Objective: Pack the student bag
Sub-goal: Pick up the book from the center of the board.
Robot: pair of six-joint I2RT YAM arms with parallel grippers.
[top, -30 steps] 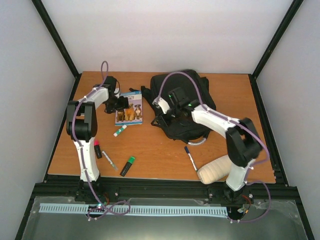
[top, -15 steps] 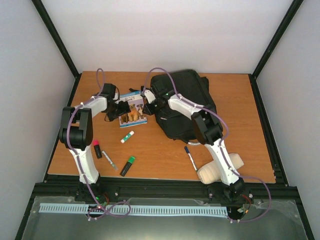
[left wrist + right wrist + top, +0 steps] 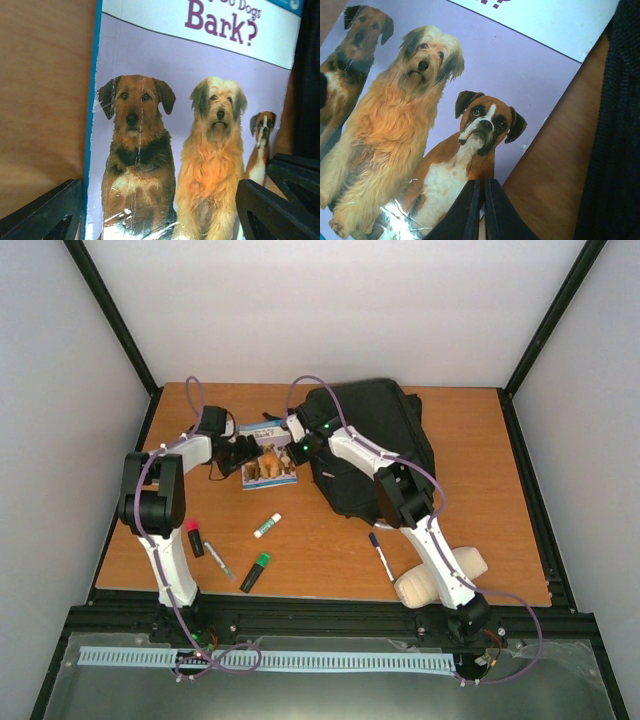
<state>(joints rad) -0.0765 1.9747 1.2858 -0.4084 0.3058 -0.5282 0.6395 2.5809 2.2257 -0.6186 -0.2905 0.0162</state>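
**Top view:** the student bag point(image 3: 375, 440) lies flat at far-centre of the worktop point(image 3: 500, 500). It's black and its inside isn't visible, so can't tell if any zip is undone. A cream pouch point(image 3: 432, 578) sits at the near edge by the R arm's base, well apart from the bag; contents not visible. A dog book point(image 3: 268, 458) lies just beside the bag's L edge. The L claw point(image 3: 245, 455) is at the book's L side and the R claw point(image 3: 294, 451) at its R side, btw book and bag. Loose items lie nearer the arms: glue stick point(image 3: 267, 526), green highlighter point(image 3: 256, 572), pink highlighter point(image 3: 194, 538), silvery pen point(image 3: 220, 562), blue-capped pen point(image 3: 381, 556). The worktop is brown wood w/ a black frame. White walls on three sides, black posts in the corners.

**L wrist view:** the L claw point(image 3: 157, 212) is spread wide, one finger each side of the book's lower part, neither visibly pressing it. This view gives detail the top view lacks: a title ending "Bark?", three dogs, creases in the glossy cover. The bag is a dark strip at the R edge.

**R wrist view:** the R claw point(image 3: 480, 192) is closed, fingers together, tips at the cover's edge below the boxer dog. Can't tell if the cover is pinched. Black bag fabric fills the R edge, w/ a strip of bare wood btw it and the book, so they're apart here.
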